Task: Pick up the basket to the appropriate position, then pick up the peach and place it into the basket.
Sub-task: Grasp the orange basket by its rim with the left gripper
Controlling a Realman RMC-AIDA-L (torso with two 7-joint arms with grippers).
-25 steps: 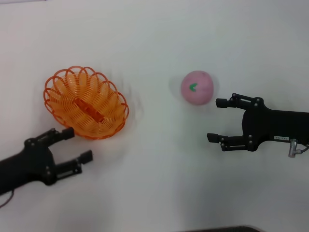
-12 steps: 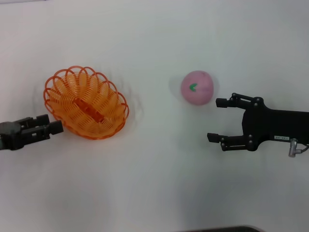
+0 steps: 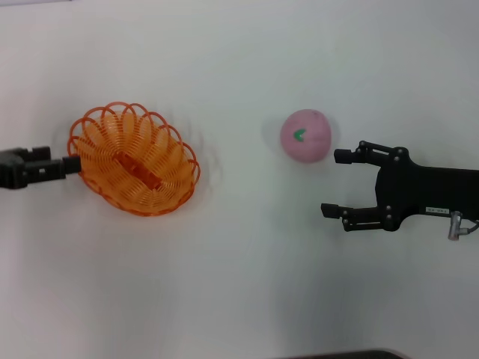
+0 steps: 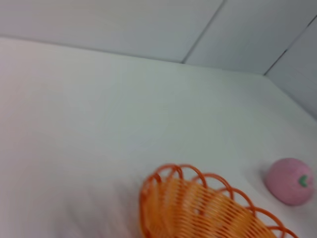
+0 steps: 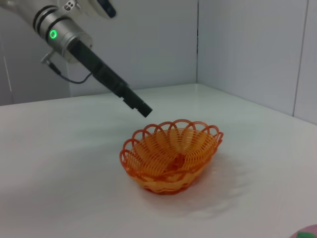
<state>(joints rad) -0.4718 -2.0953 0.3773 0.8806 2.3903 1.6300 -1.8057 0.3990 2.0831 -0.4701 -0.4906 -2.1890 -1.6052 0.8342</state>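
My left gripper at basket rim, jaws unclear; misaligned, may shove basket. Right gripper spread beside peach.

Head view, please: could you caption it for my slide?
Left gripper reaches the orange basket rim; right gripper, jaws open, waits beside the pink peach.

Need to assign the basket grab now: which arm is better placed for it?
Left. The left gripper sits right at the rim of the basket, raised just above it in the right wrist view. The right gripper is open beside the peach, well away from the basket, so probably keep it for the peach.
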